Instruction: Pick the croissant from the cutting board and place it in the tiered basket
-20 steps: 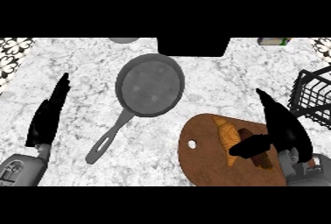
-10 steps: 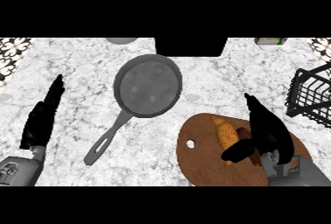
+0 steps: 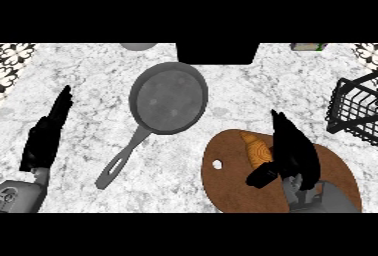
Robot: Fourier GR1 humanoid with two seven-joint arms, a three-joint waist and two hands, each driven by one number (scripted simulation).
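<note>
The golden croissant lies on the round brown cutting board at the lower right. My right hand hovers over the board just right of the croissant, fingers straight and pointing away, thumb reaching over the croissant's near end; part of the croissant is hidden by it. The black wire tiered basket stands at the right edge, only partly in view. My left hand rests open at the left, fingers up.
A grey frying pan sits in the middle of the marble counter, its handle pointing toward the lower left. A dark box stands at the back edge, with a grey round object to its left.
My right hand has slid left across the cutting board, closing in on the croissant. The left hand has barely shifted.
</note>
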